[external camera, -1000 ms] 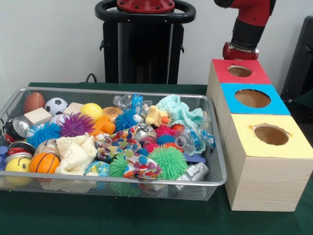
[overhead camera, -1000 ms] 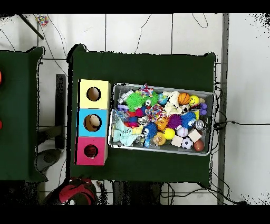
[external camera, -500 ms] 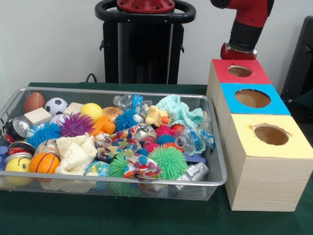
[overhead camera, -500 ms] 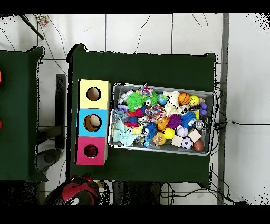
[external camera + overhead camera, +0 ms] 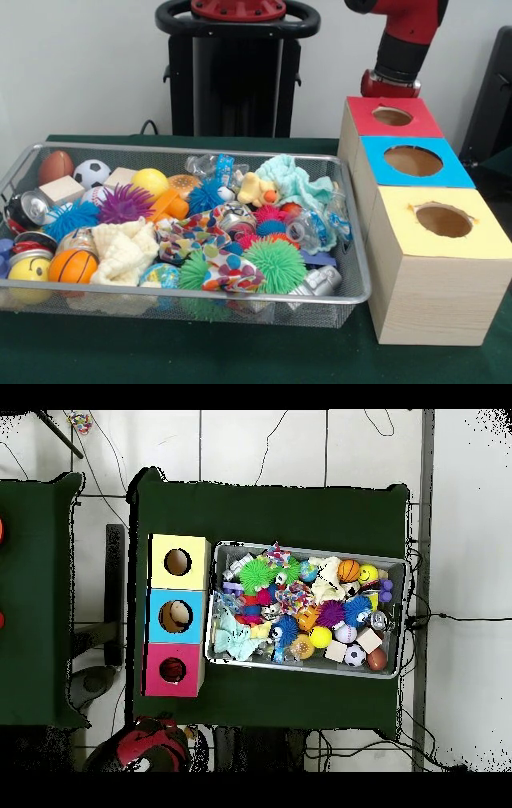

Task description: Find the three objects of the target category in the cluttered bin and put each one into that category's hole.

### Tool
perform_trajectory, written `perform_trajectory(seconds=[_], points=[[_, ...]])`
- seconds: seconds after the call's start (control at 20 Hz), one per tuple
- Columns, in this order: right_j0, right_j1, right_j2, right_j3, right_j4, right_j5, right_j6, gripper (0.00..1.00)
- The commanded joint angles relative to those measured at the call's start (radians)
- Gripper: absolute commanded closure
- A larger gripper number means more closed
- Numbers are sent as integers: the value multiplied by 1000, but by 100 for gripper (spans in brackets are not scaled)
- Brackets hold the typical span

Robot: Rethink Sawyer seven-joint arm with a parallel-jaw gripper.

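Observation:
A wire mesh bin [image 5: 352, 298] [image 5: 398, 564] on the green table holds a jumble: spiky balls such as a green one [image 5: 275, 265], a basketball [image 5: 72, 266], a soccer ball [image 5: 91, 172], a cream cloth [image 5: 124, 250], a teal cloth [image 5: 292, 181], crushed cans [image 5: 34, 207] and a plastic bottle [image 5: 310, 230]. Beside the bin stand three wooden boxes with round holes: red [image 5: 391, 117] [image 5: 172, 671], blue [image 5: 414, 161] [image 5: 175, 616] and yellow [image 5: 442, 221] [image 5: 177, 562]. My red and black arm [image 5: 402, 40] [image 5: 150, 744] drops behind the red box, which hides its gripper.
The robot's black pedestal [image 5: 236, 72] rises behind the bin. A second green-covered table [image 5: 35, 599] stands at the left of the overhead view. Cables [image 5: 455, 619] trail over the floor round the table.
The arm has shifted slightly to the left behind the red box in the front view. The objects in the bin lie as before.

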Motion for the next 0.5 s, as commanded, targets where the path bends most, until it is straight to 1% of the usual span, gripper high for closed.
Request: perform_trajectory(seconds=[0.05,0.2,0.35,0.5], points=[[-16,-37,57,-1,-13,56,100,100],[2,-98,37,21,-12,90,98,100],[20,-177,10,36,-12,138,90,100],[26,-245,1,54,-14,184,85,100]])
